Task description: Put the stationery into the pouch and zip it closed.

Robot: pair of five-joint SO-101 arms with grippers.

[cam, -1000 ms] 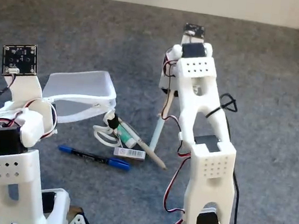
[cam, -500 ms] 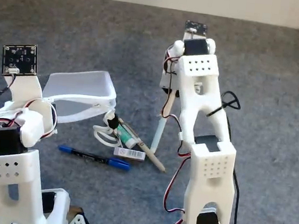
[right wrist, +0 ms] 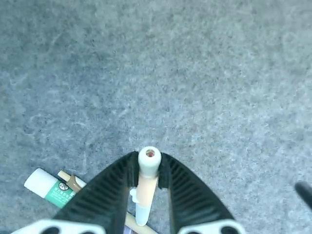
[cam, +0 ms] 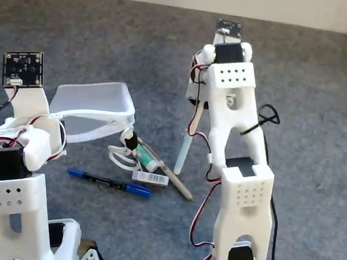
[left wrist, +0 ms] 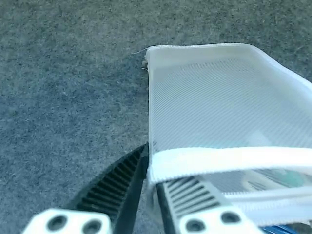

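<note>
My left gripper [left wrist: 147, 163] is pinched narrow on the hem of the pouch [left wrist: 209, 97], two dark fingers clamped on the corner of its open mouth. From above, the pouch [cam: 92, 106] is a pale mesh bag on the grey carpet [cam: 108, 42] just beyond the left arm [cam: 16, 151], mouth facing the loose stationery. My right gripper [right wrist: 147, 158] is closed on a pale pen [right wrist: 145, 187], gripped near one end between both fingers. From above, that pen [cam: 184, 150] hangs steeply below the right arm [cam: 231, 111], its lower end close to the pencil [cam: 177, 183]; I cannot tell whether it touches the carpet. Outside the pouch, between the two arms, lie a blue pen [cam: 109, 183], a green-and-white glue stick [cam: 149, 157] and a small labelled block [cam: 150, 177], bunched together with the pencil. The blue pen lies nearest the arm bases, apart from the pouch.
</note>
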